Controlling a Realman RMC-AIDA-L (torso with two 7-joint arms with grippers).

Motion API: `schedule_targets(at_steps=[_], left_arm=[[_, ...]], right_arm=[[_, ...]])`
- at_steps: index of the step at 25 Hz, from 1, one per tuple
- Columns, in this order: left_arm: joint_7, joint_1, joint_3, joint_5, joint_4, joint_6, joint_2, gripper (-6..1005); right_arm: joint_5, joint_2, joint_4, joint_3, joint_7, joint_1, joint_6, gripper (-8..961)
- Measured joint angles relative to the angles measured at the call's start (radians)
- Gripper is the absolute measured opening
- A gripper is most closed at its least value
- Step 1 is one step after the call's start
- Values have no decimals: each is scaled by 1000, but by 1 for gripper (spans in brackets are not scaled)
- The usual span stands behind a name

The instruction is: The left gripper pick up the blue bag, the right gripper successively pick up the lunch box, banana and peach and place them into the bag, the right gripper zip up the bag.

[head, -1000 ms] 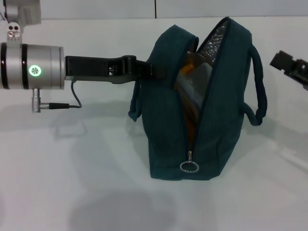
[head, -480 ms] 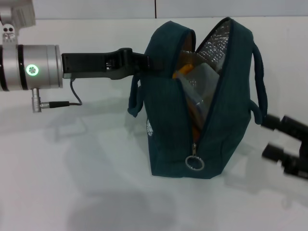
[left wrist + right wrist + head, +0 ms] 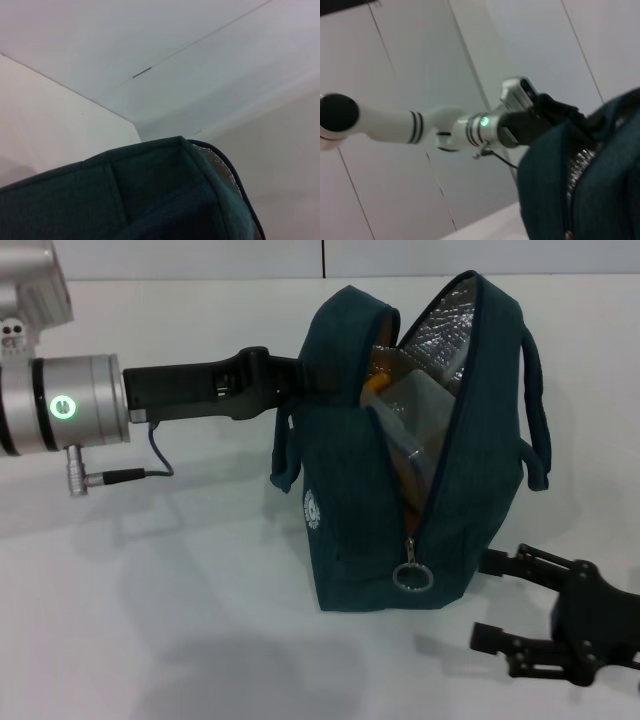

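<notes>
You have the blue bag [image 3: 420, 470] standing upright on the white counter [image 3: 180, 620], its zip open from the top down to just above the metal ring pull [image 3: 411, 578], which hangs low on the near face. The mouth gapes wide enough to show the silver foil lining [image 3: 445, 325] on the right-hand wall.

Your left end effector [image 3: 305, 378] reaches in from the left and meets the bag at its upper left edge, level with the near loop handle [image 3: 285, 445]. Its fingers look pressed onto the fabric there, pinching the bag's rim. In the left wrist view you see teal fabric and a sliver of foil close up, below mostly white walls.

Inside the opening you can make out the lunch box [image 3: 415, 410], clear plastic standing on edge, with the banana [image 3: 405, 455] showing as orange-yellow beside and behind it. You cannot tell from these views whether the peach is in there.

Your right end effector [image 3: 505, 600] sits low at the bag's lower right corner, just beside the base and clear of the counter. Its two fingers are spread apart and hold nothing; the upper finger points toward the bag's bottom corner, right of the ring pull and apart from it.
</notes>
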Motion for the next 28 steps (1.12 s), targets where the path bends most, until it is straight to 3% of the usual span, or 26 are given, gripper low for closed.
schedule_targets(at_steps=[14,28], left_arm=[[28,15,5,-17,-53,6,-3,37],[36,14,5,-26,-53,14,-3,37]], right_arm=[[11,12,44,-98,7,112,90,871],[9,14,72,-140,9,164,131,865]])
